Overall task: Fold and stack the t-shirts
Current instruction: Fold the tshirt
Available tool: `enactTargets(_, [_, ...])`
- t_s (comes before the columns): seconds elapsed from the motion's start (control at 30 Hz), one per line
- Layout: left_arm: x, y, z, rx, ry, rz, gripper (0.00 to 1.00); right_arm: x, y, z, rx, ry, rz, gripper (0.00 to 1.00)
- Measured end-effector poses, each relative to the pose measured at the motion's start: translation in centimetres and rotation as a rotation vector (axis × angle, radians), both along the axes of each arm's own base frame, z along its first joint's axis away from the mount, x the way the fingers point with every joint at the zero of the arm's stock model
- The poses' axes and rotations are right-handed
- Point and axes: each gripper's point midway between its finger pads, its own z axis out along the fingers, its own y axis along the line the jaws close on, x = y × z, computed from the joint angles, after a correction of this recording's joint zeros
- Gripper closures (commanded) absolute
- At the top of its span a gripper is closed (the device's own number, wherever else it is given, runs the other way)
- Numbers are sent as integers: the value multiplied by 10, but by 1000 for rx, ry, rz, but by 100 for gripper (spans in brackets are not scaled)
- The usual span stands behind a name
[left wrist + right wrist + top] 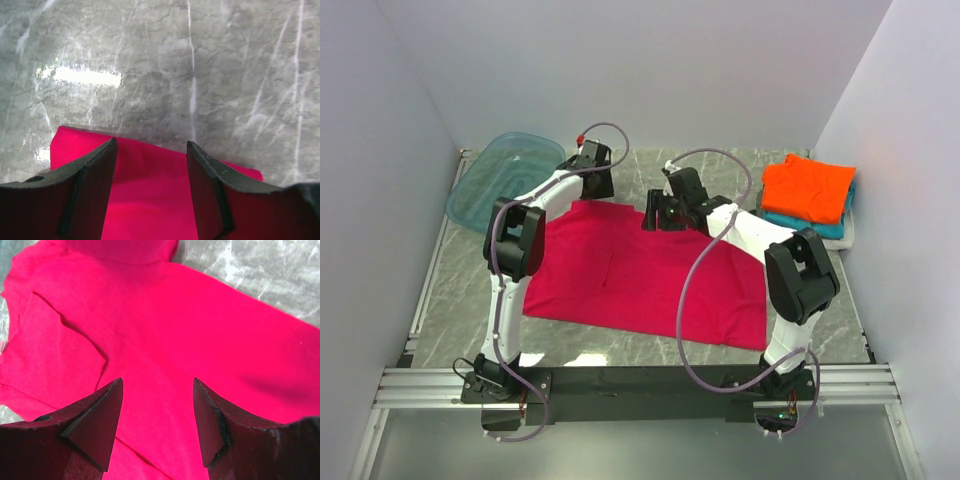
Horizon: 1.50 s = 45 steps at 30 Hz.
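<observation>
The grey marbled table [450, 310] carries the crimson-magenta t-shirt [620, 275] at its middle, spread flat and unfolded. It is plain, and a long crease and a few shallow ridges run across its chest. From above, my two arms cross over this shirt's left and right sides and hide parts of it. Off the shirt's far left corner sits a translucent teal tub [505, 175], apart from the cloth. Well off the shirt's far right corner lies a folded stack: the orange t-shirt [808, 188] on top, the teal t-shirt [820, 228] under it, and the grey-white t-shirt [850, 235] showing only as a pale edge at the bottom. My left gripper [151, 145] hangs over the crimson shirt's far edge, fingers spread with nothing between them and bare marble beyond. My right gripper [157, 382] is over the shirt's far middle, likewise spread wide and grasping nothing, with only red fabric beneath. I cannot tell whether either fingertip touches the cloth.
</observation>
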Motion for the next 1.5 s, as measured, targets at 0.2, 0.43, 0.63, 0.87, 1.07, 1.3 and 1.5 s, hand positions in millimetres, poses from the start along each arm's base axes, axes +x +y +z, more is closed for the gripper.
enactTargets(0.2, [-7,-1,-10,37,19,-14,45,-5,-4,3,3,-5,-5,35])
enactTargets(0.43, [-13,-2,-24,79,46,-24,60,-10,-7,3,4,-5,-9,36])
enactTargets(0.63, [-13,2,-25,103,47,-25,100,-17,-13,11,10,-21,-21,36])
enactTargets(0.87, [-14,1,-23,96,25,-25,100,-19,-25,19,7,-43,-48,36])
enactTargets(1.07, [-40,3,-4,89,-63,-33,100,-24,-32,16,-9,-42,-62,36])
enactTargets(1.3, [-92,-8,34,129,-236,-37,94,-30,-36,14,-13,-38,-64,36])
enactTargets(1.5, [-133,-9,7,187,-193,-51,60,-31,-38,12,-21,-38,-66,36])
